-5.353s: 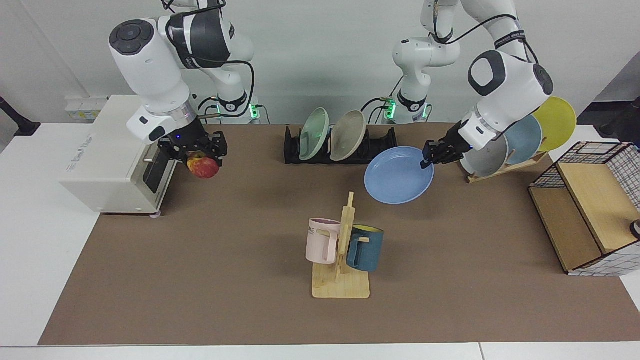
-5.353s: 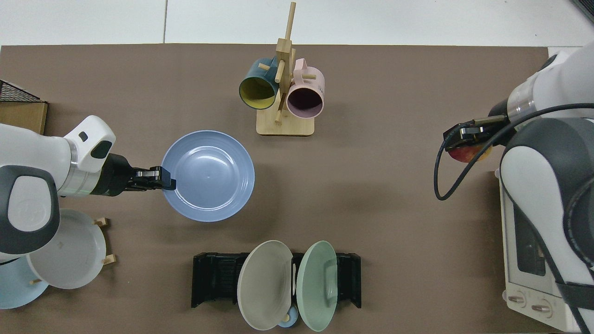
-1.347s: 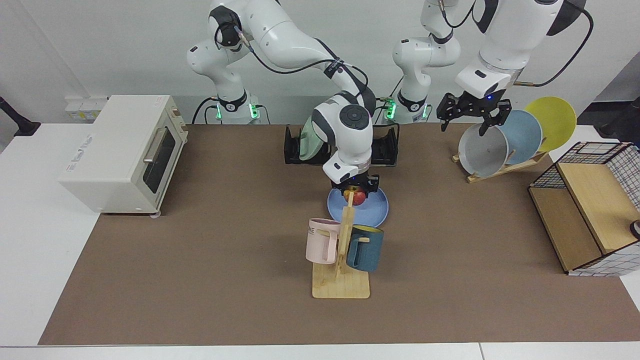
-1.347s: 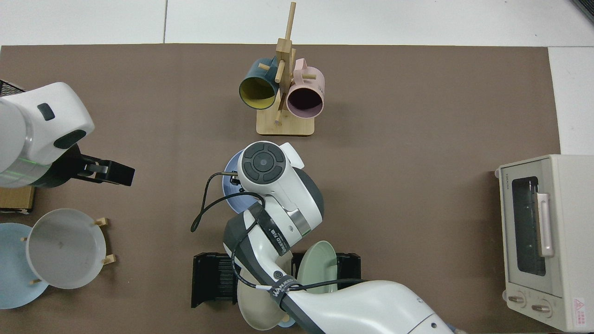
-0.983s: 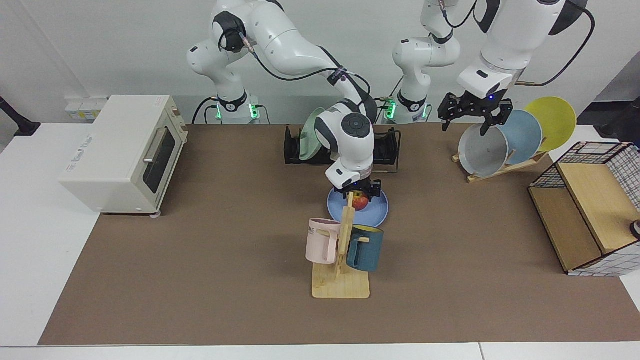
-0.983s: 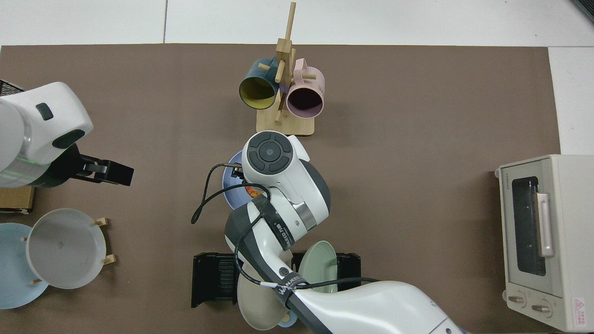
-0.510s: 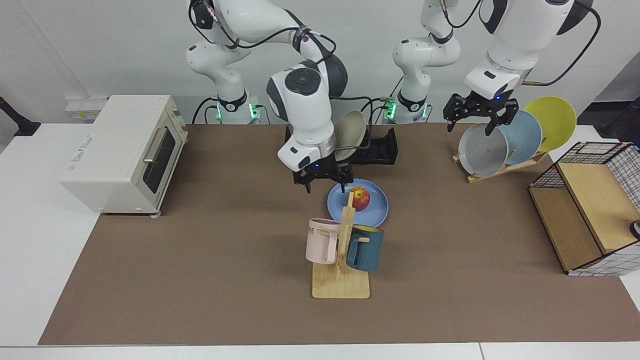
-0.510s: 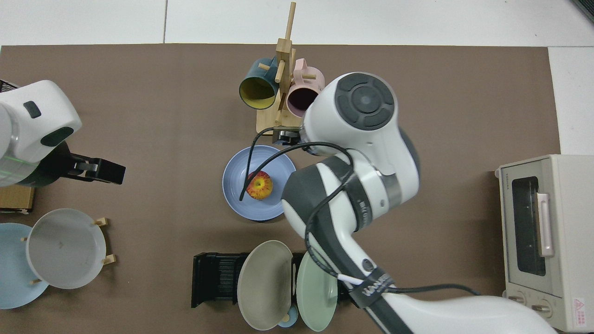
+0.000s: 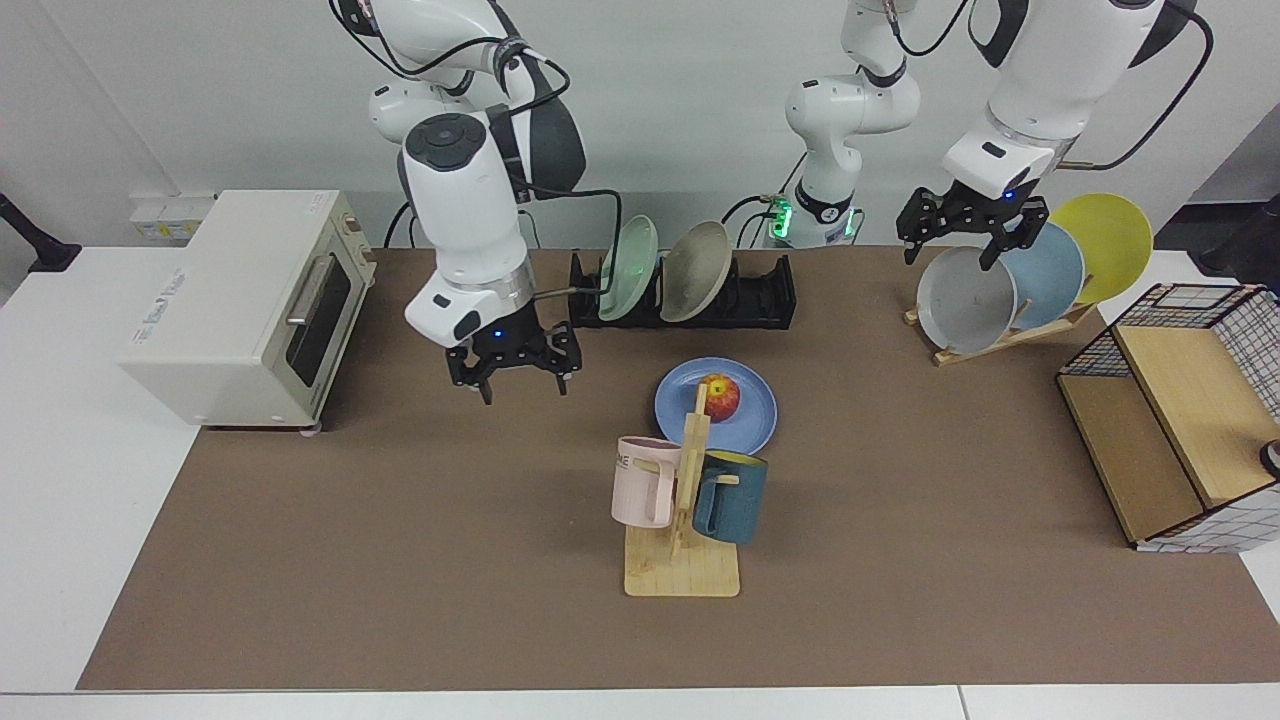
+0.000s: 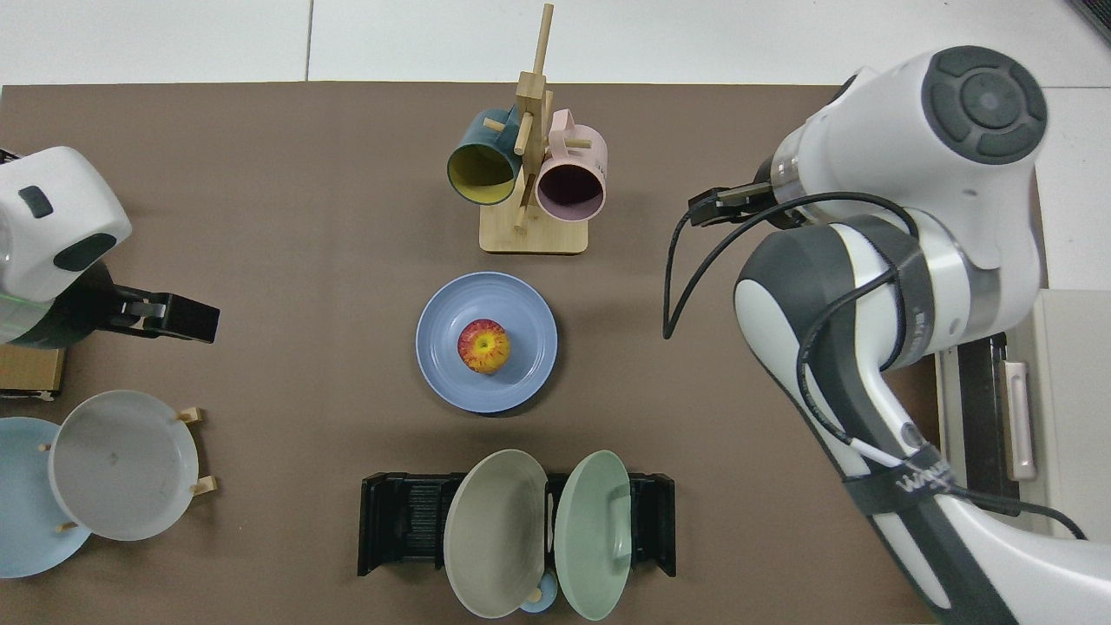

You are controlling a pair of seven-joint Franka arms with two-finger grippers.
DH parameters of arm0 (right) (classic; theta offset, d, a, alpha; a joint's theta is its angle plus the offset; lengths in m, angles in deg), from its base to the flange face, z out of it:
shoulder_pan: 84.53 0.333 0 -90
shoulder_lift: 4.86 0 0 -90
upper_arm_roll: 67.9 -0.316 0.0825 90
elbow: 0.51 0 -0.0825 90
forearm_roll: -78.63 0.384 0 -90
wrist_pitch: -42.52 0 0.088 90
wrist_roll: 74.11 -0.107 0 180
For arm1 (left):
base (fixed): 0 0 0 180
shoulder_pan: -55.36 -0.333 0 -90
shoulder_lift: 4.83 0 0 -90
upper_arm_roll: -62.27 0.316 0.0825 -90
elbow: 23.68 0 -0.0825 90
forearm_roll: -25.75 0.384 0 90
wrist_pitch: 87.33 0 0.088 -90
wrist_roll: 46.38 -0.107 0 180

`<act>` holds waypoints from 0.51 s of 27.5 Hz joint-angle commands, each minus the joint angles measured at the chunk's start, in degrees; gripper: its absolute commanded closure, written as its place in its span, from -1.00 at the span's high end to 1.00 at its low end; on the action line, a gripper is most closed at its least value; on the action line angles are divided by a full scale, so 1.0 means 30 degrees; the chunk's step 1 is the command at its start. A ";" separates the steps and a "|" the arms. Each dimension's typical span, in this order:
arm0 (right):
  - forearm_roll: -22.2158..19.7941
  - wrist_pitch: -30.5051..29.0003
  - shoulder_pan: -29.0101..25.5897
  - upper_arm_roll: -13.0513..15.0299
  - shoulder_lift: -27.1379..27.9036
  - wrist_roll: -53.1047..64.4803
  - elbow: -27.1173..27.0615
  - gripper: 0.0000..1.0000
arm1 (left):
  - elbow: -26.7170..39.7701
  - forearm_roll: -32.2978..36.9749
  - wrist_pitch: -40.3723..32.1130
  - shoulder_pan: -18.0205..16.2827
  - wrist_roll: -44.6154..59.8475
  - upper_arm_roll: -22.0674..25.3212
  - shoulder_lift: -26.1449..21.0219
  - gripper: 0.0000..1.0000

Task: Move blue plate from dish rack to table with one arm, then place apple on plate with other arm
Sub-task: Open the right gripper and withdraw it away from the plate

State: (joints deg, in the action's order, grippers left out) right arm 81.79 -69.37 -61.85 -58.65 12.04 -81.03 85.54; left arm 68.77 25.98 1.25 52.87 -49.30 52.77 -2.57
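1. The apple sits on the blue plate, flat on the table near the dish rack.
2. The right gripper hangs empty, fingers apart, left of the plate.
3. The left gripper waits spread open, far right.

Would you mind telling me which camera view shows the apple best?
The top view: the apple lies fully in sight, near the middle of the blue plate. In the facing view the mug stand's post crosses in front of the apple and hides its edge.
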 commanded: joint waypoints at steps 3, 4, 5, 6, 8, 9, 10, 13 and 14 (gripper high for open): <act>-0.1022 0.1318 -0.1349 -0.0242 -0.1180 0.1777 0.0381 1.00 | -0.0319 -0.0019 -0.0435 -0.0167 0.0063 -0.0087 0.0065 1.00; -0.1140 0.1465 -0.1583 -0.0242 -0.1326 0.2010 0.0351 1.00 | -0.0319 -0.0019 -0.0435 -0.0167 0.0063 -0.0087 0.0065 1.00; -0.1170 0.1612 -0.1788 -0.0271 -0.1530 0.2245 0.0351 1.00 | -0.0319 -0.0019 -0.0435 -0.0167 0.0063 -0.0087 0.0065 1.00; -0.1170 0.1787 -0.2022 -0.0271 -0.1678 0.2479 0.0380 1.00 | -0.0319 -0.0019 -0.0435 -0.0167 0.0063 -0.0116 0.0065 1.00; -0.1054 0.2255 -0.2432 -0.0271 -0.1883 0.3122 0.0322 1.00 | -0.0319 -0.0019 -0.0435 -0.0167 0.0063 -0.0116 0.0065 1.00; -0.0908 0.2548 -0.2696 -0.0300 -0.2029 0.3503 0.0322 1.00 | -0.0319 -0.0019 -0.0435 -0.0167 0.0063 -0.0087 0.0065 1.00; -0.0703 0.2928 -0.2959 -0.0300 -0.2176 0.3884 0.0322 1.00 | -0.0319 -0.0019 -0.0435 -0.0167 0.0063 -0.0087 0.0065 1.00; -0.0731 0.4158 -0.3313 -0.0271 -0.2761 0.4210 0.0147 1.00 | -0.0319 -0.0019 -0.0435 -0.0167 0.0063 -0.0087 0.0065 1.00; -0.0731 0.4394 -0.3371 -0.0242 -0.3024 0.4181 0.0117 1.00 | -0.0319 -0.0019 -0.0435 -0.0196 0.0063 -0.0087 0.0065 1.00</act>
State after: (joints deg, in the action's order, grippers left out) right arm 79.26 -60.10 -69.94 -58.59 6.36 -71.05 85.41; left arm 68.67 25.98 1.25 52.82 -49.30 52.75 -2.52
